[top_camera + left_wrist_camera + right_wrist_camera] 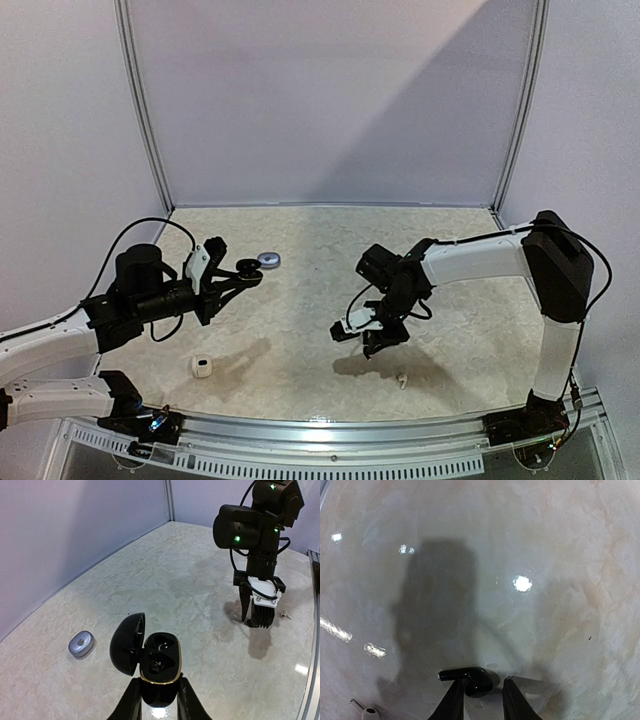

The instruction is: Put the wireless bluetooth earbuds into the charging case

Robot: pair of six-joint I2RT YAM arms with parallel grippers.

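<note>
Black and shiny, the charging case (pixel 160 662) sat squeezed tight in the left pincer (pixel 159 692), with its lid open. Beyond that pincer, off to its right, lay a grey pebble case (pixel 81 644). The right pincer (pixel 482 690) hung low over the table (pixel 545 555). A black earbud (pixel 470 679) was between its tips, but I could not tell if it was gripped. The bud looked light, hard and slippery, so pinching its fat round head seemed best. A white earbud (pixel 367 711) lay to that pincer's right.
</note>
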